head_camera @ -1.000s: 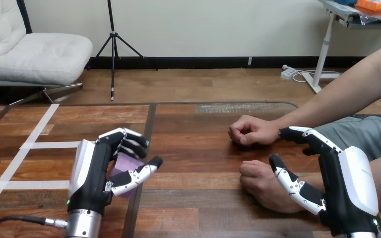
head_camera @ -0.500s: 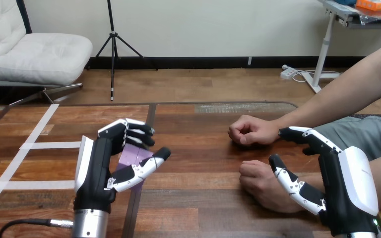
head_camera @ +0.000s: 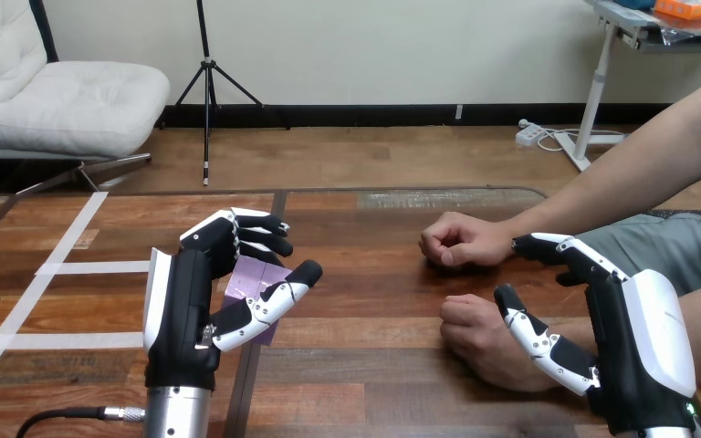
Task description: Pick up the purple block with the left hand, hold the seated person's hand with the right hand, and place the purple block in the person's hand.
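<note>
My left hand (head_camera: 181, 310) hovers over the table's left half, with its fingers and thumb curled round the purple block (head_camera: 254, 279). The block is partly hidden behind the thumb. At the right, my right hand (head_camera: 643, 339) stands on edge beside the person's near hand (head_camera: 473, 332), a closed fist resting on the table. The thumb hovers above that wrist, while the fingers reach out above it with bare table showing between, so they do not close on it. The person's far hand (head_camera: 456, 240), also a fist, rests a little farther back.
The wooden table (head_camera: 365, 274) has white tape lines (head_camera: 64, 246) on its left part. A dark seam (head_camera: 274, 219) runs front to back beside my left hand. The person's forearms come in from the right edge.
My left hand has lifted the purple block up and a little to the right. My right hand and both of the person's fists have stayed put.
</note>
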Available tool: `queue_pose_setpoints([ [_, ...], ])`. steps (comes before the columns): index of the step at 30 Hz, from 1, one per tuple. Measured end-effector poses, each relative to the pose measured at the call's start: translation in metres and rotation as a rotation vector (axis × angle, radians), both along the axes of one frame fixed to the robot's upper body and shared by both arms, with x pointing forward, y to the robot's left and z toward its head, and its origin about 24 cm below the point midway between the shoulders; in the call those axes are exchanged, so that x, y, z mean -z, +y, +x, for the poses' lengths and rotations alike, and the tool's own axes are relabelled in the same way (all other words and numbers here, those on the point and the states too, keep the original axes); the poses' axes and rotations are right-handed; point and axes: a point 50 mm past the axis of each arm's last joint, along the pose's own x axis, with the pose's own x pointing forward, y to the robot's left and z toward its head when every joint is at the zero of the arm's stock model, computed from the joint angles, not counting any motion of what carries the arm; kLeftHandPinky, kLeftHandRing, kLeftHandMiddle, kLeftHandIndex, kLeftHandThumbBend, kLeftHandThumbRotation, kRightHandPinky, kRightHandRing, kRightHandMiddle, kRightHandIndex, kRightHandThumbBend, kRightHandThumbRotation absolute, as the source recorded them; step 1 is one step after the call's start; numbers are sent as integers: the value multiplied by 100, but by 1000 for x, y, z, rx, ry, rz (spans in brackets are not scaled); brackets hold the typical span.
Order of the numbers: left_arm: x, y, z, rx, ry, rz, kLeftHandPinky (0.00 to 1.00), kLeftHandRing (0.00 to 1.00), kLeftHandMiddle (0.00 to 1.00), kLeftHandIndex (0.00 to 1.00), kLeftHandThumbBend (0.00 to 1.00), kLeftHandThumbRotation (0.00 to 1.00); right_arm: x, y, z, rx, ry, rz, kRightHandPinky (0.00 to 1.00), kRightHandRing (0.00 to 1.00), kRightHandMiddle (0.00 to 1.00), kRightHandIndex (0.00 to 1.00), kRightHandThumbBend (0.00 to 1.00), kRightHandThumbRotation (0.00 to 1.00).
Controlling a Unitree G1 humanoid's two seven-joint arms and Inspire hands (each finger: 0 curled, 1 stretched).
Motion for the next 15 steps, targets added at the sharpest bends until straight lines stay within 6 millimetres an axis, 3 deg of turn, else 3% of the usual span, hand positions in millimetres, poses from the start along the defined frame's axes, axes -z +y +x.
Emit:
queue_pose_setpoints([
  [15, -1, -1, -2, 4, -18, -77, 31, 39, 48, 51, 80, 16, 0, -3, 1, -20, 48, -66, 71, 78, 78, 77, 57, 31],
])
